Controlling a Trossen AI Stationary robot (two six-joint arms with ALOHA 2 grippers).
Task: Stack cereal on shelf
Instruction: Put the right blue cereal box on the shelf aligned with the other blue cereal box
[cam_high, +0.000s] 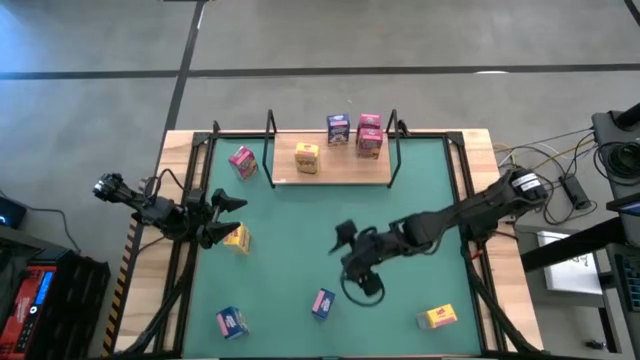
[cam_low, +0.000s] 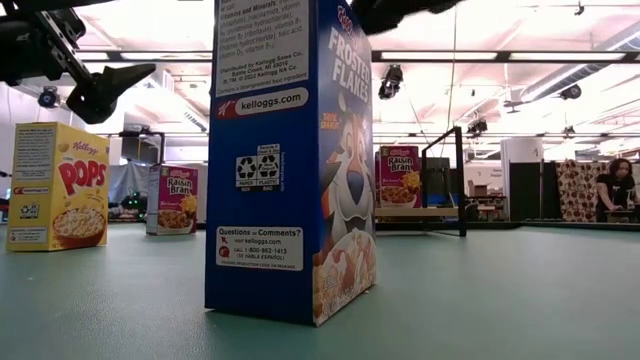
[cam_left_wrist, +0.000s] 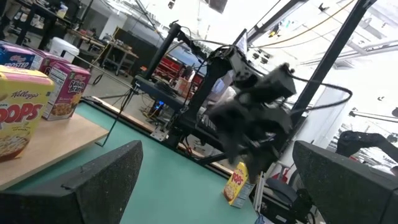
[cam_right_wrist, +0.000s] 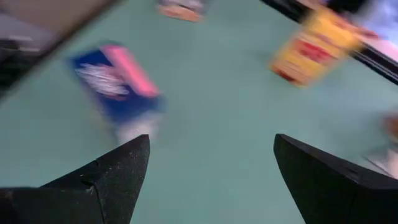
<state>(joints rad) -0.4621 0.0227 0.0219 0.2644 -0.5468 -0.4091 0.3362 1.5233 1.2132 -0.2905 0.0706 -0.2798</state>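
Blue box (cam_high: 322, 303) upright on mat just near-side of right gripper (cam_high: 352, 262); we see its fingers spread, empty. Left gripper (cam_high: 222, 219) open, idle. We risk toppling box on fast descent.

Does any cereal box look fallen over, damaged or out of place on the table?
Nothing looks damaged or spilled. Four boxes stand on the shelf; the others are scattered over the green mat at different angles, such as the yellow box near the front right corner.
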